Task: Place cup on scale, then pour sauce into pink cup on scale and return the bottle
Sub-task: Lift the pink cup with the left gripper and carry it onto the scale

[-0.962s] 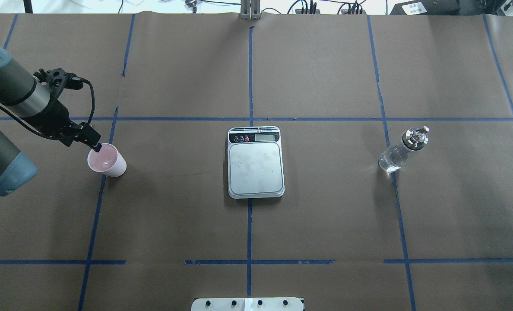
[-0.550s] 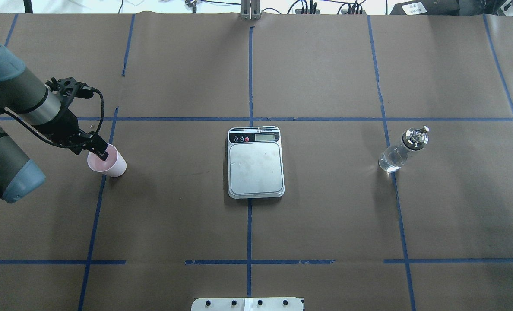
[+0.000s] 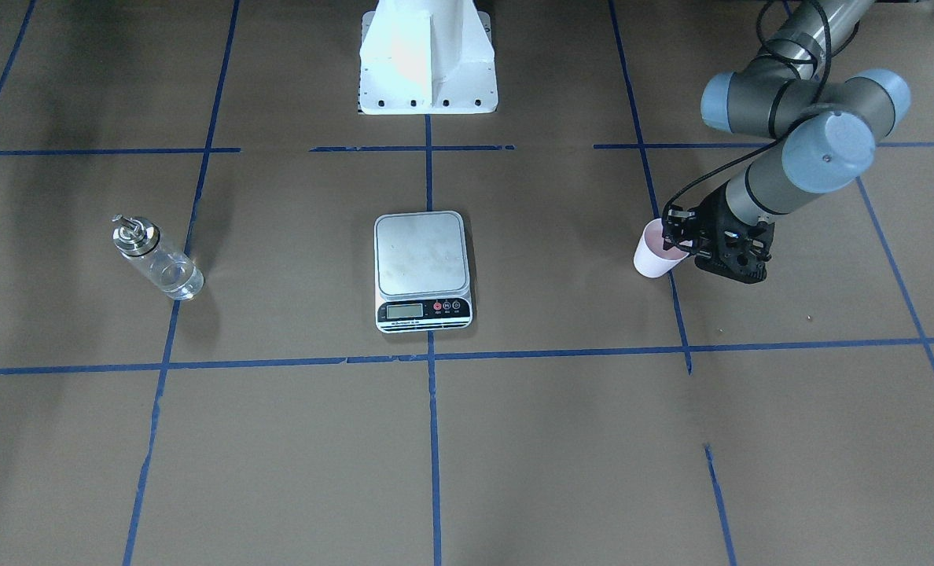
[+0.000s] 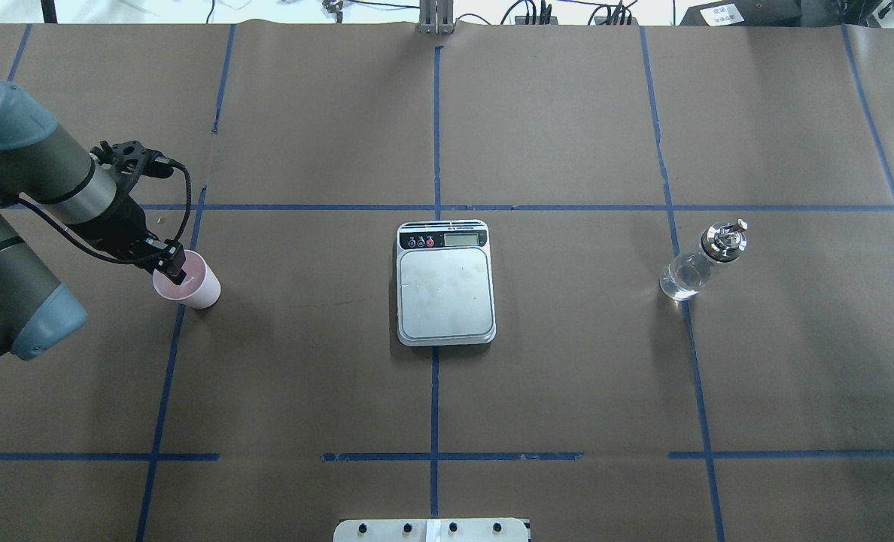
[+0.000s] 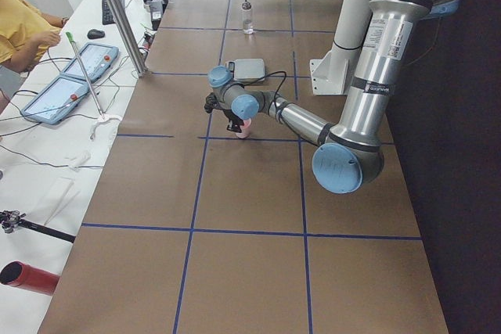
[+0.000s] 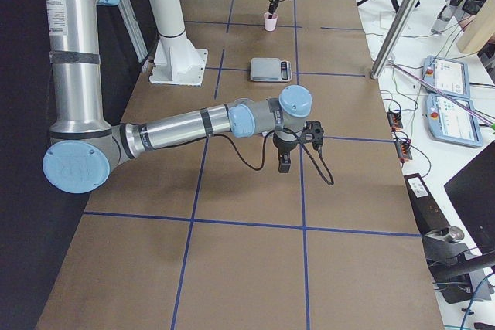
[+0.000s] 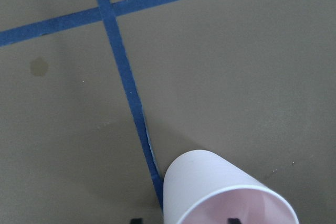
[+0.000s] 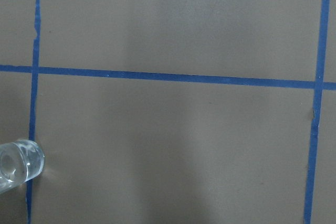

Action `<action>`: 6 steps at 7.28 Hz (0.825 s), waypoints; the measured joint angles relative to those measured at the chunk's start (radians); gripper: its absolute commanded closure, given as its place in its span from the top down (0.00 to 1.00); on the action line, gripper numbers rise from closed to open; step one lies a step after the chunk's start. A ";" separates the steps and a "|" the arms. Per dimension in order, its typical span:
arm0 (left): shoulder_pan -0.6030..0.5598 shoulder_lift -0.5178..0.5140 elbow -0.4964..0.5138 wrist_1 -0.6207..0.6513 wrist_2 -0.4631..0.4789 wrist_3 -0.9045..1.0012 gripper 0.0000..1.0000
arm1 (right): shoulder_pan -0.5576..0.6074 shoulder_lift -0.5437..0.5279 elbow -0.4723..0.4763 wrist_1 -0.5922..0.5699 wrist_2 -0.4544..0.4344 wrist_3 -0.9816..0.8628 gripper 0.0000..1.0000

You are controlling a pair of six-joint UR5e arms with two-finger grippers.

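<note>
Cup upright | left gripper jaws apart astride rim | right gripper: empty, whether jaws open or shut cannot tell

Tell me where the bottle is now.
In the overhead view the bottle stands on a blue tape line, far right of the scale, on the robot's right side.

My left hand reaches in on the right side of this view, the arm folding down from the top corner. Its dark fingers are at the rim of the pink cup, on the side nearest my arm; they are too small here to tell whether they pinch the wall. The cup rests on the brown worktop at a blue tape line. Well apart, in the middle, the scale lies with its display strip turned away from my white base. Well to the left of it stands the bottle, silver spout on top.
</note>
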 measured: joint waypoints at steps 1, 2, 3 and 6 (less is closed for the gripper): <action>-0.003 -0.012 -0.007 0.003 0.008 -0.003 0.00 | 0.001 -0.001 -0.001 0.000 -0.001 -0.001 1.00; -0.008 -0.033 -0.009 0.007 0.025 -0.012 0.00 | 0.001 -0.001 -0.002 0.000 -0.001 -0.001 1.00; -0.011 -0.067 -0.015 0.017 0.038 -0.063 0.00 | 0.000 -0.001 -0.002 -0.001 -0.001 -0.001 1.00; 0.044 -0.255 -0.038 0.087 0.079 -0.379 0.00 | -0.002 0.001 -0.010 0.010 -0.001 0.000 1.00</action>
